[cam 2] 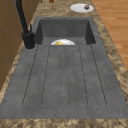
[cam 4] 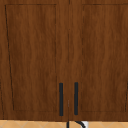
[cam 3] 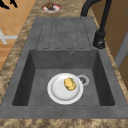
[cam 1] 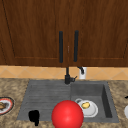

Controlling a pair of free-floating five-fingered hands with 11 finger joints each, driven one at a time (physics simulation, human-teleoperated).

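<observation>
Granite-patterned worktop [cam 1: 10, 87] surrounds a dark grey sink [cam 1: 50, 97] beneath closed wooden wall cabinet doors [cam 4: 32, 57]. The front view shows the left robot hand [cam 1: 34, 116] over the drainboard's front edge, its fingers unreadable, just left of a red ball [cam 1: 67, 114]. The right side view shows a white plate [cam 3: 58, 93] with a yellow food piece [cam 3: 70, 84] on the basin floor beside the drain [cam 3: 82, 80], walls well clear around it.

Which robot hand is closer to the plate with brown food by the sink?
The left robot hand: it hangs at the sink's front edge, just right of the red-rimmed plate. The right robot hand barely peeks in far across, beyond the basin.
</observation>
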